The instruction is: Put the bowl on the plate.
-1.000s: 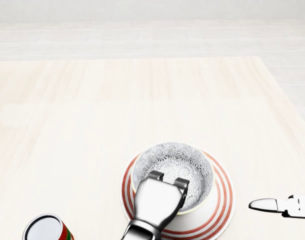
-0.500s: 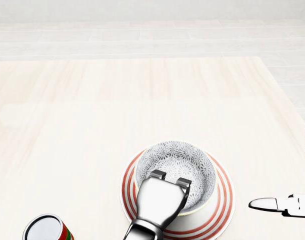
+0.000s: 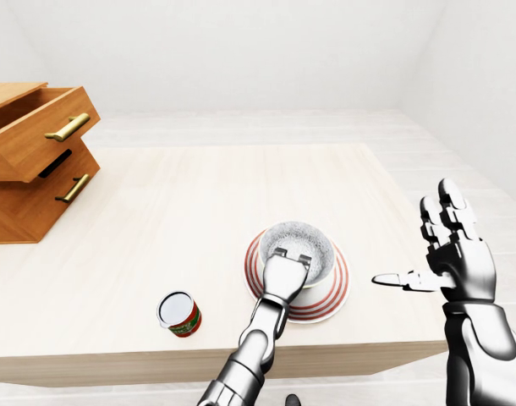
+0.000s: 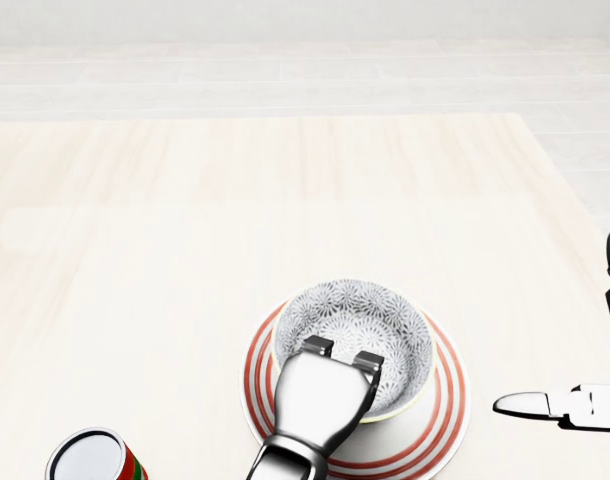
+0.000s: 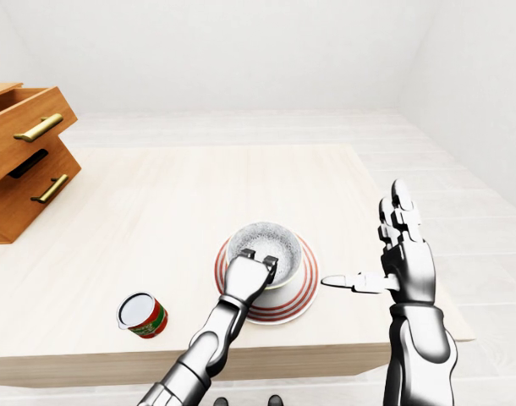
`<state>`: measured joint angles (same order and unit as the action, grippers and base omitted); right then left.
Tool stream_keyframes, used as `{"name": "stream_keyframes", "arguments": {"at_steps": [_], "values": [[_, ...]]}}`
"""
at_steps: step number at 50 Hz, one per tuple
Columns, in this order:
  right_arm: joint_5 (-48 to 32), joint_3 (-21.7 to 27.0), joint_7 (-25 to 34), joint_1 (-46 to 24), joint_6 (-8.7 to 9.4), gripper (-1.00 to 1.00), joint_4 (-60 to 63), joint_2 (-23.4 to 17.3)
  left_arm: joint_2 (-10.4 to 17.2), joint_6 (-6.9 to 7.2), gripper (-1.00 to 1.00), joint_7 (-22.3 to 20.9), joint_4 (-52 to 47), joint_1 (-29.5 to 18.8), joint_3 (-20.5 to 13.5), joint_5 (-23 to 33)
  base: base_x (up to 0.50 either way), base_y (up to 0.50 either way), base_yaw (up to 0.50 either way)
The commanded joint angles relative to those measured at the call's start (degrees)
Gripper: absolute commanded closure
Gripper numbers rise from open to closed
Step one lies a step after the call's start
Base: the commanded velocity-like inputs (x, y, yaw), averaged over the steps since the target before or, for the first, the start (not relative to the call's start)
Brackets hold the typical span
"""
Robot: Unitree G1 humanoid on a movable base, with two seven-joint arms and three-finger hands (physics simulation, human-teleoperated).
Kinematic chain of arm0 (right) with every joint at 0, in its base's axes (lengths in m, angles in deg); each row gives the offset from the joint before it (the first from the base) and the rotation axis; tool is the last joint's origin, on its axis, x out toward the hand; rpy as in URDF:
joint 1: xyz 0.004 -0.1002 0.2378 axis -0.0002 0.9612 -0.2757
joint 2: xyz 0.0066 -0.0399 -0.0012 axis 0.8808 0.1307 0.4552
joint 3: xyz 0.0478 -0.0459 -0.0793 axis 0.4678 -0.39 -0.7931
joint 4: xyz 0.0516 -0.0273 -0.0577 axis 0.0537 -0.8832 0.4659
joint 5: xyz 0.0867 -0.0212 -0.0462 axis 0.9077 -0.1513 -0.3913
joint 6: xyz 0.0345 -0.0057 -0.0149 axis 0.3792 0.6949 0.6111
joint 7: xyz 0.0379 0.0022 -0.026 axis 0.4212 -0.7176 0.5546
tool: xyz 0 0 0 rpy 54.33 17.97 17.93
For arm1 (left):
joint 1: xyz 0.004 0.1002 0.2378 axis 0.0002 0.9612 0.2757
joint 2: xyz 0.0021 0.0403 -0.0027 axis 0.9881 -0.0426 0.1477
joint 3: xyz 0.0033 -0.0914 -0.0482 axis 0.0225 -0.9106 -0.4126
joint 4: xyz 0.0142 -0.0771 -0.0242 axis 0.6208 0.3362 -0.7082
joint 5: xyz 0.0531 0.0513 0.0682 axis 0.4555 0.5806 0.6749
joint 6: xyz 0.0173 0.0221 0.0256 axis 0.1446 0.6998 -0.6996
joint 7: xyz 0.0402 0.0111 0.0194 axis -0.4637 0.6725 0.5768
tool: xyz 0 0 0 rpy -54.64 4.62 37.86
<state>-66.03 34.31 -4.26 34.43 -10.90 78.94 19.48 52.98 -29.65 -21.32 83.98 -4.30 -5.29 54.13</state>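
We observed the bowl (image 4: 360, 325) seated on the plate (image 4: 440, 420) on the tabletop (image 4: 185, 250). The left robot hand (image 4: 320, 395) clasped its lower rim in the head view. The right robot hand (image 3: 459, 264) stood spread open, well apart.

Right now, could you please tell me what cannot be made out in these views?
- Grip of the left hand on the bowl: in every view its back hides the thumb and the bowl's near rim.
- Whether the bowl rests on the plate: the bowl's wall hides the contact.
- The can: cut by the head view's bottom edge; label too small in eye views.
- The right hand: cut by the head view's right edge.
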Motion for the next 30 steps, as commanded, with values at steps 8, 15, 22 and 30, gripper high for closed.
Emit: {"name": "stream_keyframes", "arguments": {"at_steps": [8, 15, 22, 30], "values": [[0.09, -0.08, -0.18, 0.14, 0.00, -1.00, 0.37, 0.06, 0.68, 0.00, 1.00, 0.57, 0.03, 1.34, -0.65, 0.09, 0.00, 0.00, 0.00], [0.26, 0.03, -0.14, 0.12, 0.00, -1.00, 0.25, 0.01, 0.60, 0.00, 1.00, 1.00, 0.77, 1.08, -0.83, 0.04, 0.00, 0.00, 0.00], [0.23, 0.00, -0.15, 0.17, 0.00, -1.00, 0.36, 0.02, 0.64, 0.00, 1.00, 1.20, 0.87, 1.14, -0.82, -0.02, 0.00, 0.00, 0.00], [-0.07, -0.23, -0.21, -0.07, 0.00, -1.00, -0.87, 0.03, 0.72, 0.00, 1.00, 1.33, 0.90, 1.10, -1.05, -0.38, 0.00, 0.00, 0.00]]}}
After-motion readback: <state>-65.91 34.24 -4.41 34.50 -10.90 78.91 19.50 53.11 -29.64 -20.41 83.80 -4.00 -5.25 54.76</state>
